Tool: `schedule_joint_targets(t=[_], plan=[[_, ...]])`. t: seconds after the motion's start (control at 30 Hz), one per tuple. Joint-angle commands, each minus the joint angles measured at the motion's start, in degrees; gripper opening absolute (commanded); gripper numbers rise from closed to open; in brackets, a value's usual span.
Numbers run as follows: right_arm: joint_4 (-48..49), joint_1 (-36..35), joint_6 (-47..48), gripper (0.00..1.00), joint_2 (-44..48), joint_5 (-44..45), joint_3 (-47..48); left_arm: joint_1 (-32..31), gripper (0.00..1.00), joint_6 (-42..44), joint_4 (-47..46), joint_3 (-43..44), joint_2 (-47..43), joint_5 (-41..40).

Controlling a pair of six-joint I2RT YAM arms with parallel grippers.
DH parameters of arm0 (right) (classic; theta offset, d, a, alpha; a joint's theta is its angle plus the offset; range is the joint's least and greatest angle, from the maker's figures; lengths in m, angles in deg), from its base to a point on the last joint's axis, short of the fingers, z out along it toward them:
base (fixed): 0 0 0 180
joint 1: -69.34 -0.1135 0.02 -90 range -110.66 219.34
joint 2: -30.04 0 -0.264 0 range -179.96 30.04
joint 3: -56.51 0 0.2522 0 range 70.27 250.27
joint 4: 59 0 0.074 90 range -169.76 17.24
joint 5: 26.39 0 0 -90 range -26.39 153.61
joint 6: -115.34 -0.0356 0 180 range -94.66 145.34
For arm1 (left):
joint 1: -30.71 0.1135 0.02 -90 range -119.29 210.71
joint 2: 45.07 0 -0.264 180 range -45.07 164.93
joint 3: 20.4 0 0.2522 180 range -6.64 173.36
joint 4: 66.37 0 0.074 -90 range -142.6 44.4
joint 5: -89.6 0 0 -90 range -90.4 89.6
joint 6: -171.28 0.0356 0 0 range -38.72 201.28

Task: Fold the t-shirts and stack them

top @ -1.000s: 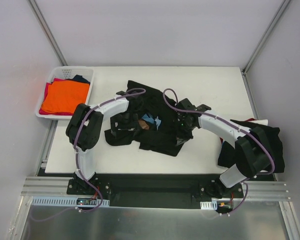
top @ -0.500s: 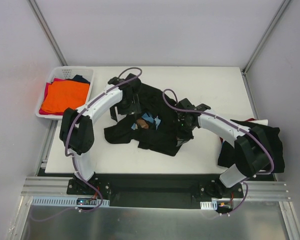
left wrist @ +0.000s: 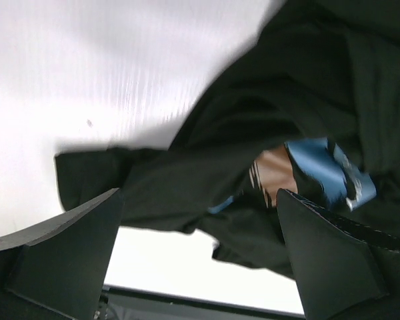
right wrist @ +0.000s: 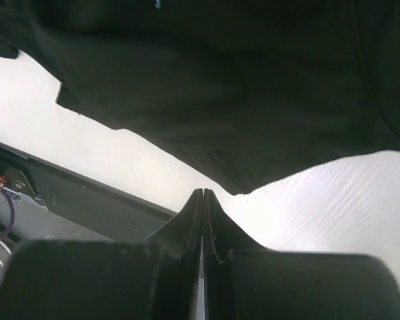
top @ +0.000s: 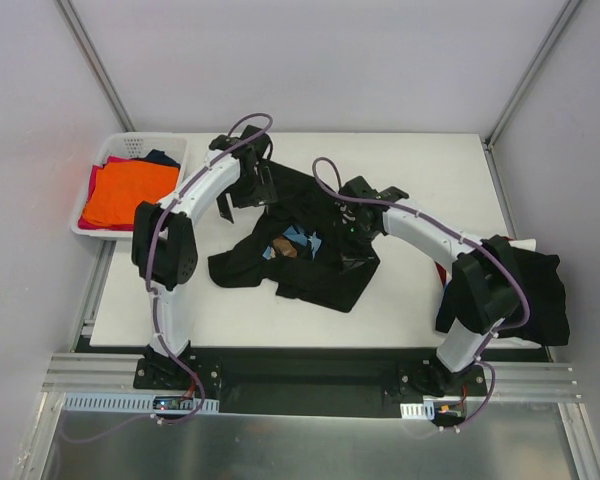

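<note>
Beneath left hand [left wrist: 199, 197], black t-shirt [left wrist: 207, 133]

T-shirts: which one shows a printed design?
The crumpled black t-shirt mid-table, showing a blue-and-brown patch; the orange t-shirt in the basket and the dark pile at right show none.

Bare table [top: 435, 175] lies open in the upper right of the overhead frame. A narrower bare strip runs along the bottom edge from lower left to centre, while the crumpled black t-shirt [top: 310, 280] fills the middle. The left arm [top: 195, 200] arcs across the left part of the table to the shirt's upper left edge, and the right arm [top: 430, 235] reaches from the lower right into the shirt's middle. The white basket [top: 145, 138] holding an orange shirt [top: 130, 192] blocks the upper left, and a dark pile of shirts [top: 545, 290] overhangs the table's right edge.
</note>
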Motion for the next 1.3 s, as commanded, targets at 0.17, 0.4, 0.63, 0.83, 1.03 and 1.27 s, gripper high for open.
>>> schedule_joint_targets(t=[0.17, 0.4, 0.63, 0.83, 1.03, 1.27], plan=[[-4.58, 0.16, 4.37, 0.01, -4.5, -4.67, 11.26, 9.02, 0.99, 8.13, -3.3, 7.59, 5.6, 6.64], [-10.12, 1.56, 7.18, 0.01, -12.06, -5.82, 21.02, 10.97, 0.99, 9.37, -7.33, 7.16, 11.93, 16.03], [-10.39, 5.43, 8.94, 0.01, -17.24, -10.02, 24.8, 9.12, 0.99, 10.6, -12.62, 1.8, 8.78, 26.24], [-11.0, 6.22, 8.77, 0.01, -23.66, -12.67, 31.74, 8.68, 0.99, 11.3, -12.79, -3.21, 4.64, 27.38], [-11.0, 6.22, 7.01, 0.01, -24.99, -12.24, 34.75, 8.33, 0.98, 12.62, -14.9, -7.43, 4.81, 29.93], [-8.01, 6.13, 5.25, 0.01, -21.73, -10.39, 29.39, 7.98, 0.36, 13.15, -17.98, -11.91, 5.42, 29.06]])
